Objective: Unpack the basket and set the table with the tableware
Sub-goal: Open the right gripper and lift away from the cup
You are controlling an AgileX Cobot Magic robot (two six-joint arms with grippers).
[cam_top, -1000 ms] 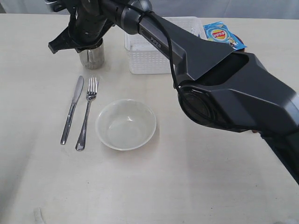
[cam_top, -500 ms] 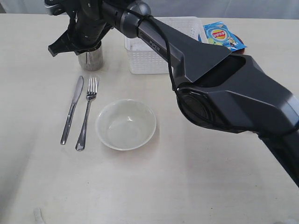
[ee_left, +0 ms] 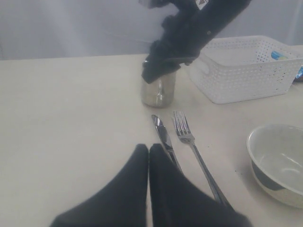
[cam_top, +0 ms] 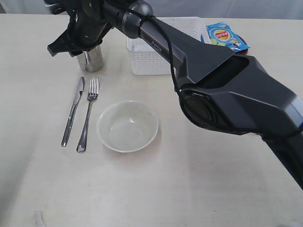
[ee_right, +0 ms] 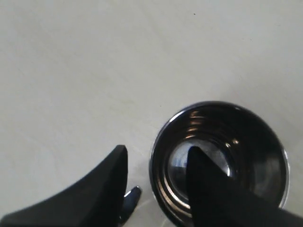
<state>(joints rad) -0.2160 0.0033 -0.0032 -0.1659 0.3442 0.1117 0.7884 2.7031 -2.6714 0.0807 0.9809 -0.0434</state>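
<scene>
Item 1. Table point(cam_top: 165, 189): broad, flat, cream-white top; every item below is set on it.

Item 2. Small cylindrical steel cup point(cam_top: 93, 60): stood upright on the table, to the left of the basket in the exterior view and just beyond the tips of the knife and fork. Its interior is seen empty from the right wrist view.

Item 3. Right gripper point(ee_right: 156, 151): found with its jaws parted astride the cup's rim, one finger lowered inside the cup, the other outside the wall with a gap showing. The cup is not clamped.

Item 4. Left gripper point(ee_left: 148, 149): held well above the table, pointing nearly level; its fingers are pressed together with nothing between them.

Item 5. Steel knife point(cam_top: 72, 112) and steel fork point(cam_top: 88, 115): laid side by side, near-parallel, just left of the bowl.

Item 6. White round bowl point(cam_top: 127, 126): set upright and empty, near the middle of the table.

Item 7. White rectangular perforated plastic basket point(cam_top: 144, 61): placed at the far side, partly covered by the right arm; its contents cannot be made out.

Item 8. Blue snack bag point(cam_top: 225, 35): laid just right of the basket.
</scene>
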